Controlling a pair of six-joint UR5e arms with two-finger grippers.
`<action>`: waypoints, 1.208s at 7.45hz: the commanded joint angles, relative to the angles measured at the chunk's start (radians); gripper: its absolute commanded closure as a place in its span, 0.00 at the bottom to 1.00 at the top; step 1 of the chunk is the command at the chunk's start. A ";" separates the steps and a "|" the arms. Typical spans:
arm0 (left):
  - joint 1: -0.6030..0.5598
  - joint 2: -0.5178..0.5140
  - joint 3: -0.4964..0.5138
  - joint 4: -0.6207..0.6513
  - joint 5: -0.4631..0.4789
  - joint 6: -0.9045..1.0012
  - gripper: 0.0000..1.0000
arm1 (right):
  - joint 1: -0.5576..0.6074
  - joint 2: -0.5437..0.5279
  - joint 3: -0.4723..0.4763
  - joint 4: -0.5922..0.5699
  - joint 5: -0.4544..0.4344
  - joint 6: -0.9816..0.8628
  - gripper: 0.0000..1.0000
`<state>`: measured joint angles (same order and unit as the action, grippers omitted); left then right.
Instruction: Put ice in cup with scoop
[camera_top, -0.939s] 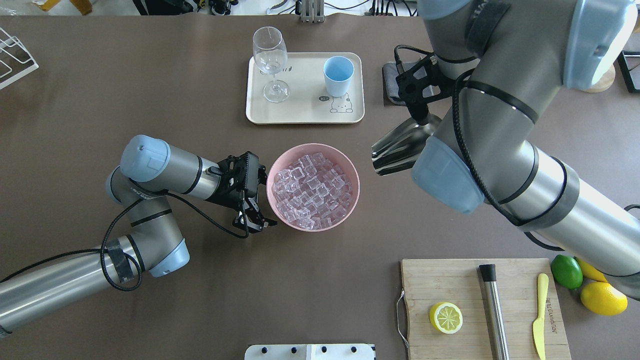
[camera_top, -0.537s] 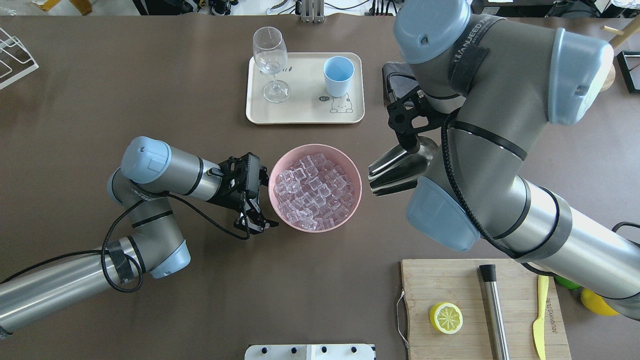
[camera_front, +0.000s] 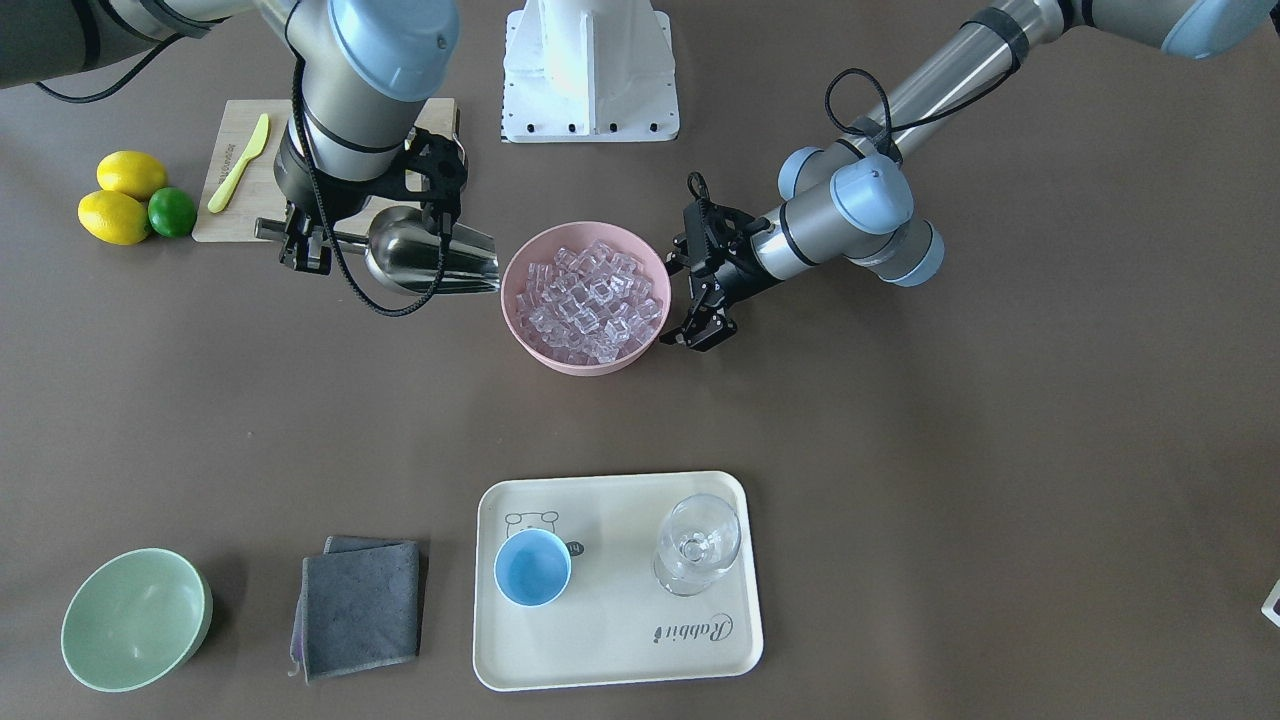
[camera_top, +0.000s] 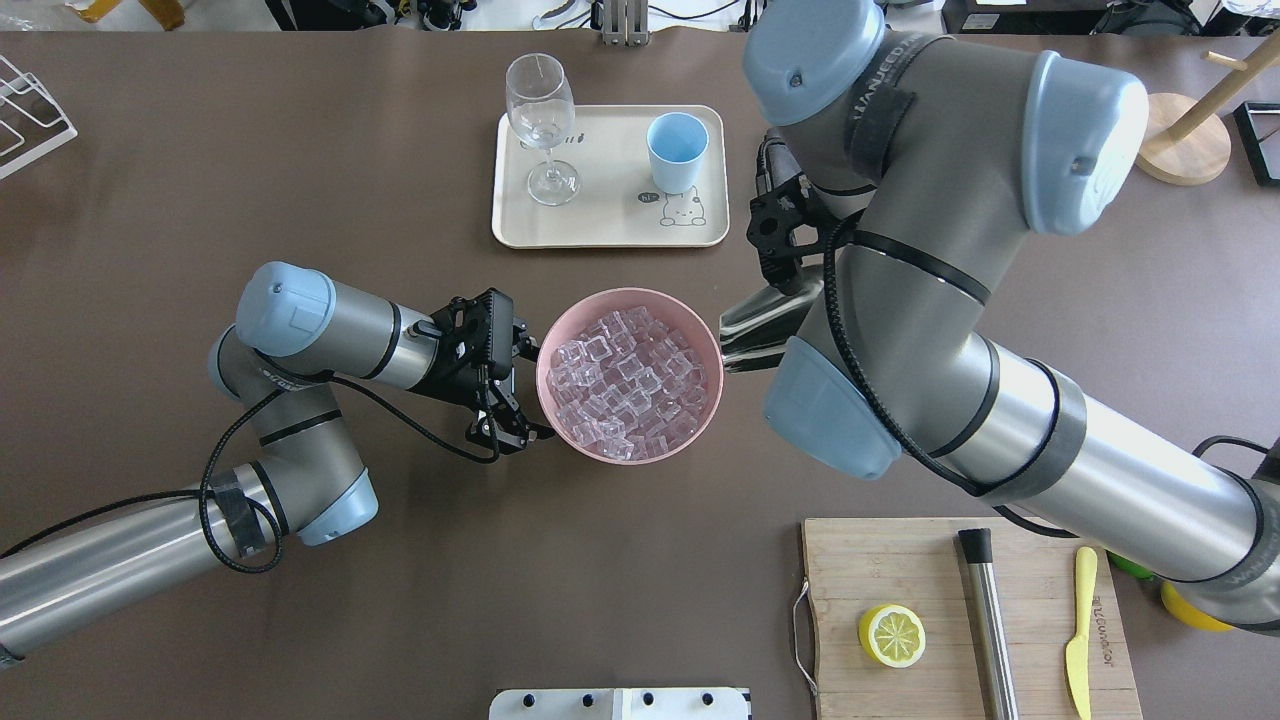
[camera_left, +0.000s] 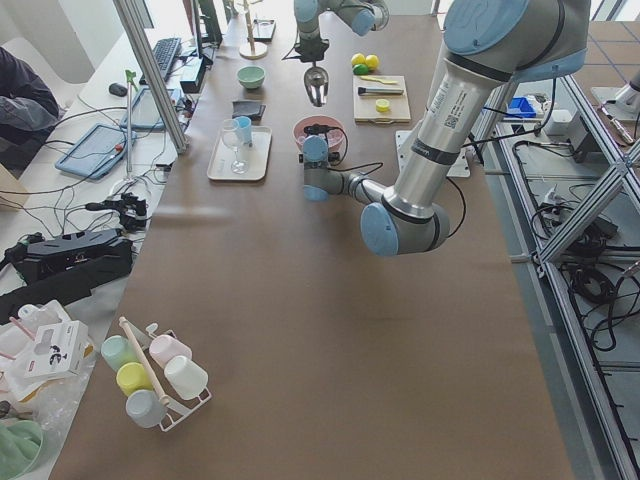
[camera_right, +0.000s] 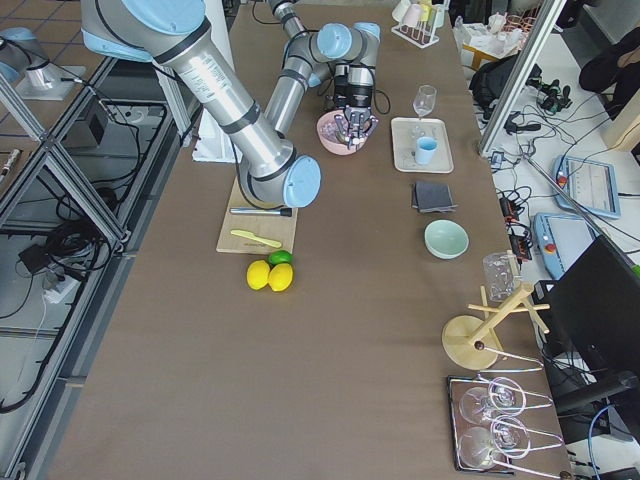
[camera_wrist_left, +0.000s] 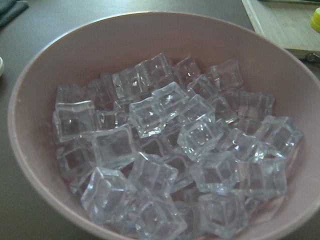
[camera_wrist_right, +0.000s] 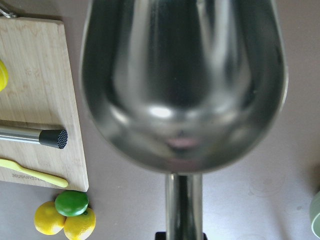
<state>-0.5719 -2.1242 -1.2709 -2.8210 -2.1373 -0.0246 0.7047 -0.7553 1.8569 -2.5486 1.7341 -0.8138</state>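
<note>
The ice (camera_top: 625, 380) fills a pink bowl (camera_top: 700, 320) at the table's middle; it also fills the left wrist view (camera_wrist_left: 170, 150). The steel scoop (camera_top: 750, 325) hangs tilted with its mouth at the bowl's right rim, partly hidden under my right arm. It is empty in the right wrist view (camera_wrist_right: 182, 85). My right gripper (camera_front: 303, 243) is shut on the scoop's handle. My left gripper (camera_top: 507, 390) is open beside the bowl's left rim. The light-blue cup (camera_top: 676, 150) stands upright and empty on a cream tray (camera_top: 610, 225) beyond the bowl.
A clear stemmed glass (camera_top: 542, 120) shares the tray. A cutting board (camera_top: 900, 560) at the front right holds a lemon half (camera_top: 891, 635), a steel cylinder (camera_top: 988, 620) and a yellow knife (camera_top: 1078, 630). A grey cloth (camera_front: 360, 605) and green bowl (camera_front: 135, 620) lie beyond.
My right arm has carried the scoop left, from clear of the bowl to its right rim. My left gripper has shifted slightly along the bowl's left side.
</note>
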 joint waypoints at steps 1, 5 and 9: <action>0.006 -0.016 0.004 0.003 0.031 -0.031 0.01 | -0.014 0.076 -0.103 -0.019 -0.007 0.036 1.00; 0.010 -0.016 0.004 0.003 0.033 -0.031 0.01 | -0.025 0.113 -0.214 -0.021 -0.011 0.068 1.00; 0.012 -0.016 0.004 0.003 0.033 -0.031 0.01 | -0.047 0.160 -0.280 -0.035 -0.010 0.111 1.00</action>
<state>-0.5607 -2.1399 -1.2671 -2.8179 -2.1046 -0.0552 0.6680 -0.6172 1.6058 -2.5807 1.7229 -0.7096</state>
